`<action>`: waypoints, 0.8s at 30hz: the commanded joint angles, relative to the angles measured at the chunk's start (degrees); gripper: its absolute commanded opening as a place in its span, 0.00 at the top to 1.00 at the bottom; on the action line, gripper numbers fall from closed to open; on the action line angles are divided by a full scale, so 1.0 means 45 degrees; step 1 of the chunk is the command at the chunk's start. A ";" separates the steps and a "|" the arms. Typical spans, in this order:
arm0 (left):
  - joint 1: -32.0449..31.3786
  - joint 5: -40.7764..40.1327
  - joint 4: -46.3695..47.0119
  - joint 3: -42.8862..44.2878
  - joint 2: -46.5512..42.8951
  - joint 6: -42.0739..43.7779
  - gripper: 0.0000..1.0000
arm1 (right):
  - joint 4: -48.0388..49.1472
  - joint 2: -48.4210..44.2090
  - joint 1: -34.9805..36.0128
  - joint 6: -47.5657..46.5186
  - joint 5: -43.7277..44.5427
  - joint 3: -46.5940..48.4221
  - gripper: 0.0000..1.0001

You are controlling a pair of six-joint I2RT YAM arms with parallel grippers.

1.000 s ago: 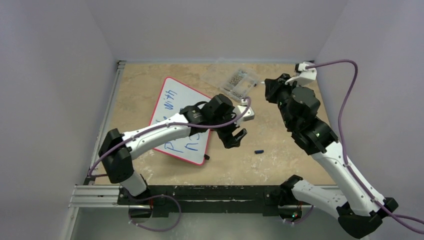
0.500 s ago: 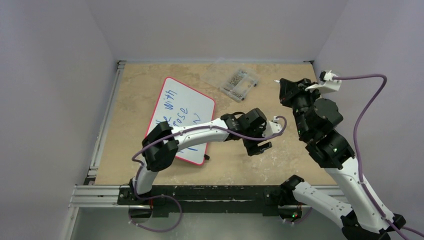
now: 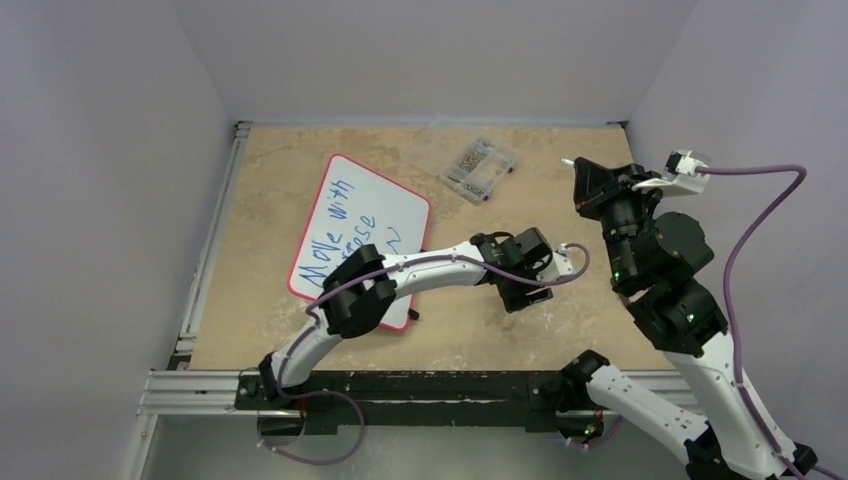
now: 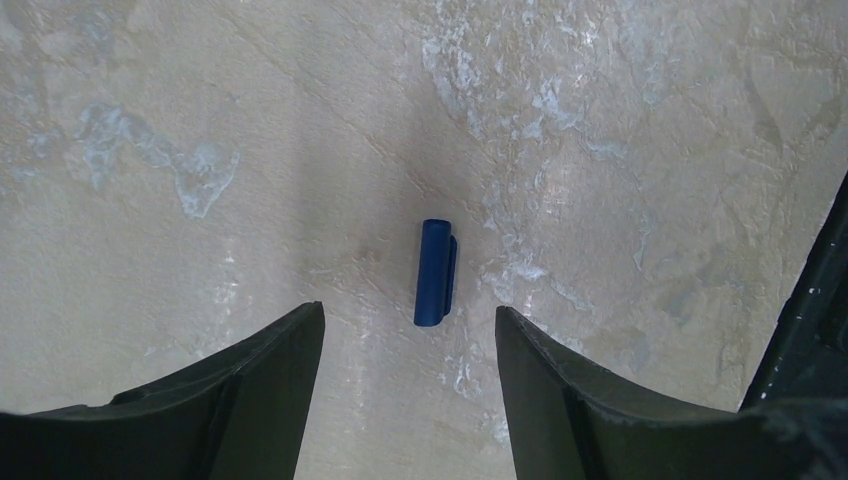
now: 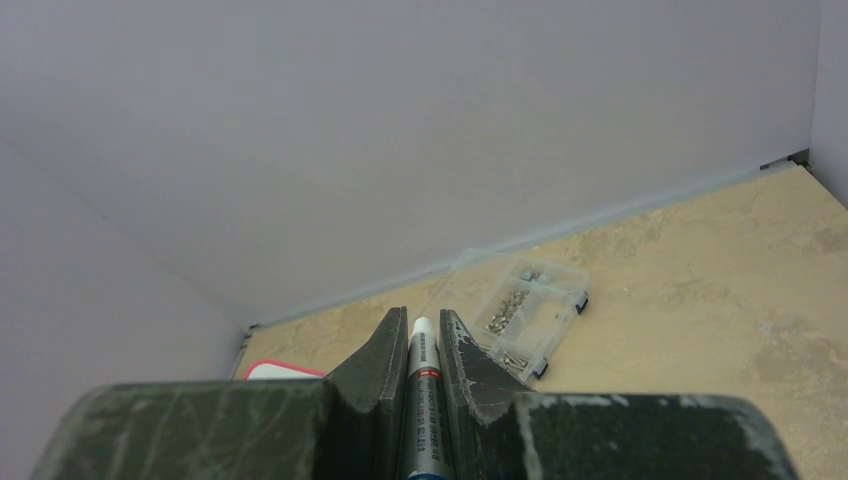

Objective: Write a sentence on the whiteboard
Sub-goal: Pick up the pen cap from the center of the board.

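The whiteboard (image 3: 392,212), white with a red rim, lies tilted on the left half of the table. The sentence (image 3: 334,232) is in blue letters, and my left arm crosses and hides its lower part. My left gripper (image 3: 521,296) is past the board's right edge, pointing down at the table. In the left wrist view it (image 4: 407,308) is open, with a small blue marker cap (image 4: 435,272) lying on the table, its near end level with the fingertips and touching neither. My right gripper (image 3: 585,182) is raised at the right, shut on a silver marker (image 5: 421,385).
A clear plastic box of screws (image 3: 478,166) sits at the back of the table, also visible as the box (image 5: 525,315) in the right wrist view. Grey walls close in the table on three sides. A corner of the whiteboard (image 5: 272,371) shows there too.
My left arm swung right until its gripper came over the blue cap, and its jaws narrowed somewhat. My right arm drew back to the right and up with the marker.
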 commanded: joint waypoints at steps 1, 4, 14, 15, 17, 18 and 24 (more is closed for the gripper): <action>-0.0218 -0.0411 -0.0742 0.1126 0.0550 -0.0136 0.37 | 0.0145 -0.0063 -0.0023 -0.0148 0.0063 0.0571 1.00; -0.0259 -0.0514 -0.1130 0.1437 0.0942 -0.0201 0.40 | 0.0136 -0.0094 -0.0031 -0.0163 0.0053 0.0531 1.00; -0.0280 -0.0087 -0.1228 0.1481 0.1361 -0.0252 0.49 | 0.0175 -0.0053 -0.0028 -0.0189 -0.0031 0.0455 1.00; -0.0280 0.0039 -0.1198 0.1467 0.1406 -0.0219 0.49 | 0.0175 -0.0052 -0.0024 -0.0176 -0.0027 0.0442 1.00; -0.0299 0.0193 -0.1139 0.1472 0.1448 -0.0173 0.50 | 0.0177 -0.0036 -0.0031 -0.0159 -0.0063 0.0407 1.00; -0.0295 0.0240 -0.1126 0.1496 0.1473 -0.0151 0.48 | 0.0168 -0.0036 -0.0022 -0.0145 -0.0080 0.0409 1.00; -0.0299 0.0528 -0.1415 0.2076 0.1857 0.0015 0.46 | 0.0197 0.0013 -0.0022 -0.0123 -0.0183 0.0367 1.00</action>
